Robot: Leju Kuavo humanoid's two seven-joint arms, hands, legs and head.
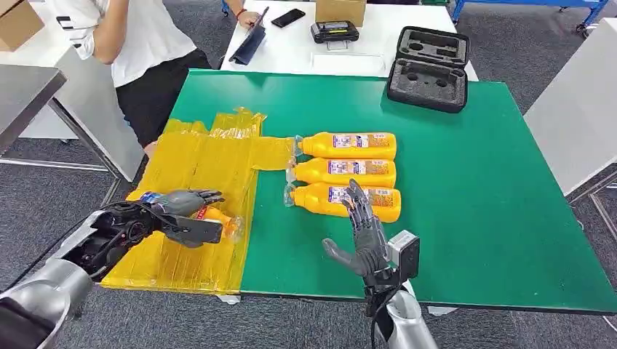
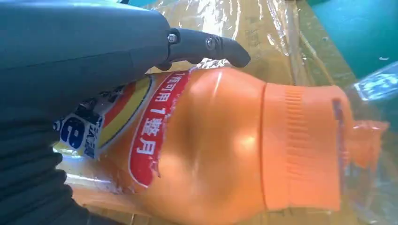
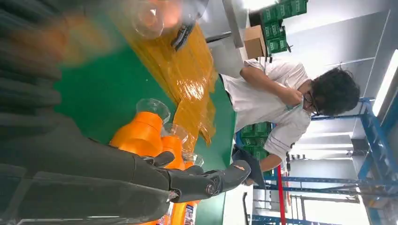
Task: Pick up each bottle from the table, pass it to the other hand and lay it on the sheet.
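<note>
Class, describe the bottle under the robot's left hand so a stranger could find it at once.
Start at the green table, then go to the yellow sheet on its left side. Over the sheet's near part, the left hand is open above an orange bottle. Unlike the three bottles lying in a row on bare green, it lies on the sheet.

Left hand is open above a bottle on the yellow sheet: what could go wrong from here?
1. The orange bottle under the open left hand sits near the yellow sheet's edge; it may roll onto the green table.
2. The open right hand hovers by the nearest table bottle; it could knock the row.
</note>
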